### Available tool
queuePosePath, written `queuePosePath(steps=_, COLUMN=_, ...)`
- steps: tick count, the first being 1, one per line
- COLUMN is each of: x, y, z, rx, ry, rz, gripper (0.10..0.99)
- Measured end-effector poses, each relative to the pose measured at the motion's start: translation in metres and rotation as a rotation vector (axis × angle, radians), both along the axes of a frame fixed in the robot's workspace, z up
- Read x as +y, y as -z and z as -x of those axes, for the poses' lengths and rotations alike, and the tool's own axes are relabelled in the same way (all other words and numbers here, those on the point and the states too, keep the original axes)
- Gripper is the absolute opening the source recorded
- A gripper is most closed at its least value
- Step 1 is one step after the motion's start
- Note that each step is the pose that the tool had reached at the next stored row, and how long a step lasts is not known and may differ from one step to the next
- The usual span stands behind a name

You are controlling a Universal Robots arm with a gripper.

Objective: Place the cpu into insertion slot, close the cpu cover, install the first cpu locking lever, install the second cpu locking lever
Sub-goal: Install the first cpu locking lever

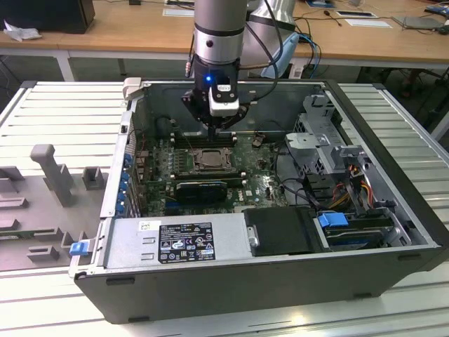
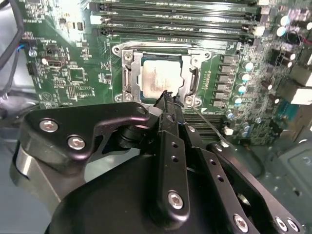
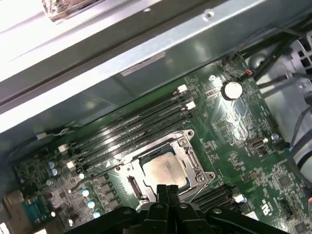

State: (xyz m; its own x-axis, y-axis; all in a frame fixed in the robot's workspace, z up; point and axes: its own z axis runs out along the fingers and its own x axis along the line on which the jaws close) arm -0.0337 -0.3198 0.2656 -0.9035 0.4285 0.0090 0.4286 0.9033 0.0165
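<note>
The cpu [image 2: 160, 78] lies flat in the insertion slot [image 2: 127, 78] on the green board, also in the first wrist view as the cpu [image 3: 163, 170] in the slot [image 3: 195, 161]. The silvery cpu cover [image 2: 196, 73] appears to lie down around it. A thin wire lever [image 2: 207, 126] stands free at the socket's corner. My gripper [image 2: 168, 96] hovers just above the socket's edge, shut with nothing between its fingers [image 3: 167, 191]. In the exterior view the gripper [image 1: 216, 133] hangs inside the open case over the socket [image 1: 209, 160].
Long black memory slots [image 2: 180, 19] run beside the socket. The case walls [image 1: 133, 140] surround the board. A drive cage and cables [image 1: 330, 161] sit at the exterior view's right, and a power supply [image 1: 175, 239] lies along the front. Grey fixtures [image 1: 52, 175] stand outside the case.
</note>
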Motion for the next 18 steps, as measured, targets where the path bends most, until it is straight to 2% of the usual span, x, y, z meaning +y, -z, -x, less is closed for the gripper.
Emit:
queuePosePath(steps=7, x=0.0, y=0.0, z=0.0, rx=0.0, ry=-0.12, rz=0.0, gripper=0.106)
queuePosePath(steps=15, x=0.0, y=0.0001, z=0.0, rx=0.0, ry=-0.281, rz=0.0, gripper=0.106)
queuePosePath(steps=18, x=0.0, y=0.0001, z=0.0, rx=0.0, ry=-0.365, rz=0.0, gripper=0.106)
